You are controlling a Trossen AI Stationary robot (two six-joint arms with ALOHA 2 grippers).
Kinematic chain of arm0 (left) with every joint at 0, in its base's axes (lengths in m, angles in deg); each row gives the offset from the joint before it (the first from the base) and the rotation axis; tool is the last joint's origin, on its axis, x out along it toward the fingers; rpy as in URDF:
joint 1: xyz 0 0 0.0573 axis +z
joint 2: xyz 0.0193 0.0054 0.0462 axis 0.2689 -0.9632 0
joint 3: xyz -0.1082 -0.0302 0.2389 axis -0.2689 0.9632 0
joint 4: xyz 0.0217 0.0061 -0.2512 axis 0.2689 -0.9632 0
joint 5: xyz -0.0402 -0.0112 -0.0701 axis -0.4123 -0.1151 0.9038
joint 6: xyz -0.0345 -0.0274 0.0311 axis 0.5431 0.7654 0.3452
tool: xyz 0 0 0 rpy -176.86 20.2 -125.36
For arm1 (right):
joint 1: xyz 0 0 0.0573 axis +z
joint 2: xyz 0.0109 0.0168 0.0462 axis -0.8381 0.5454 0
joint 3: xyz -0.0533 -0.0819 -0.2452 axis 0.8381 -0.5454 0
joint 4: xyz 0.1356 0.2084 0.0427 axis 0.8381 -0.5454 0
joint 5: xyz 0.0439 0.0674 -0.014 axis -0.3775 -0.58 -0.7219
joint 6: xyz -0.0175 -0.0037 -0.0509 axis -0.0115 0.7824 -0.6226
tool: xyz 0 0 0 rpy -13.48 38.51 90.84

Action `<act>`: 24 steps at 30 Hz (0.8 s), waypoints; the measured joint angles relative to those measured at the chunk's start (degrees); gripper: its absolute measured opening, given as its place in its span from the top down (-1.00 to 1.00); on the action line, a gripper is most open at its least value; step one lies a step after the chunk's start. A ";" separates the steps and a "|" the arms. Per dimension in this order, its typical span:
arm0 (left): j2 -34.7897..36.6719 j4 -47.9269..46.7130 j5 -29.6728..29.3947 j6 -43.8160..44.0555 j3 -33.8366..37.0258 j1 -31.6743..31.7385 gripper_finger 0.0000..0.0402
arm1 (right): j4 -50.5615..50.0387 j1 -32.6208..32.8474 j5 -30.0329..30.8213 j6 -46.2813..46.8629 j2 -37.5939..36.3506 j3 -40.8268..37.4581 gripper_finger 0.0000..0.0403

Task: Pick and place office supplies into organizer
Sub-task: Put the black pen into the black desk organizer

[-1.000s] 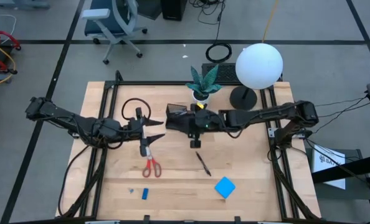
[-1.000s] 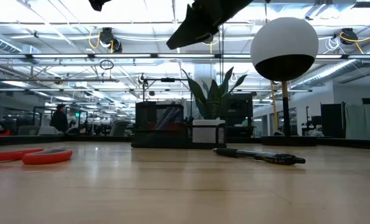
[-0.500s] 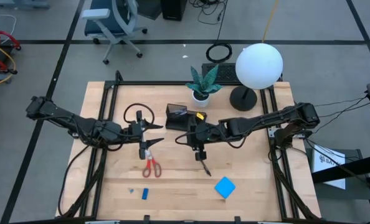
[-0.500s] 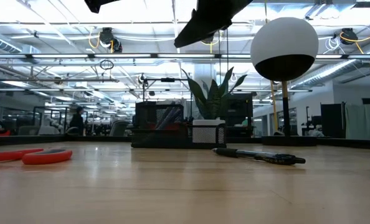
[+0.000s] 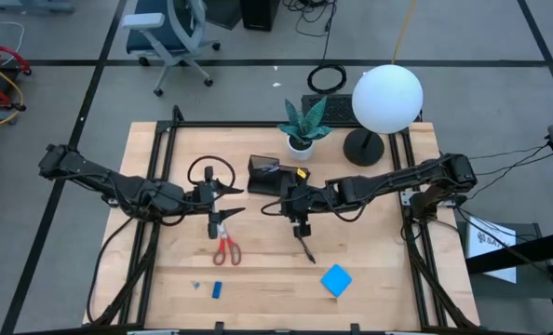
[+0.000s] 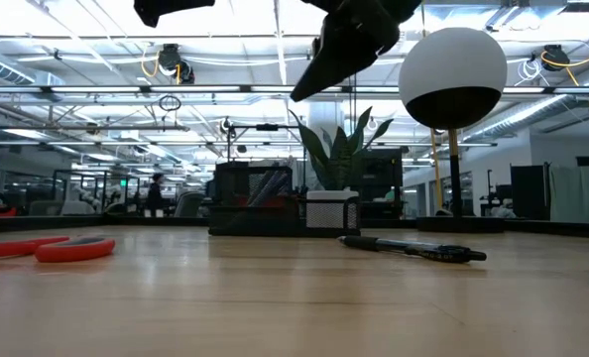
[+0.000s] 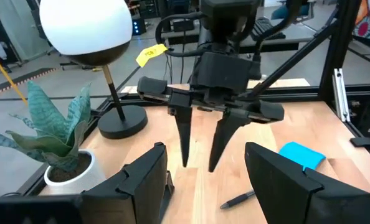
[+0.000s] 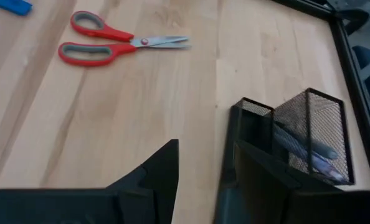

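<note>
Red-handled scissors (image 5: 225, 249) lie flat on the wooden table, below my left gripper (image 5: 236, 198), which hangs open and empty above their blades. A dark pen (image 5: 304, 247) lies right of them. My right gripper (image 7: 198, 165) hovers over the pen's far end with its fingers pointing down, open and empty. The black mesh organizer (image 5: 265, 175) stands at the table's far middle with several pens (image 8: 309, 149) in its taller section. A bright blue pad (image 5: 336, 279) and a small blue piece (image 5: 217, 289) lie near the front edge.
A white pot with a plant (image 5: 301, 140) stands just behind the organizer, and a lamp with a white globe (image 5: 386, 98) on a black foot stands at the far right. My left arm's own black cable loops in the air by my left gripper. Bare wood lies between the scissors, pen and pad.
My right gripper has come away from the organizer toward the table's near edge, sunk a little and tipped further down, so that it now hangs over the pen. Its fingers stay apart. Nothing on the table has moved.
</note>
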 joint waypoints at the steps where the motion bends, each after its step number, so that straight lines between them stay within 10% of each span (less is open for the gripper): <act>1: 0.00 -0.18 0.03 0.00 0.00 0.00 -0.11 | 0.00 0.08 -0.07 0.00 0.00 -0.02 0.29; 24: -6.16 -5.60 6.78 0.34 -0.89 3.66 -0.11 | -9.52 0.55 8.93 8.97 -10.57 -1.20 0.29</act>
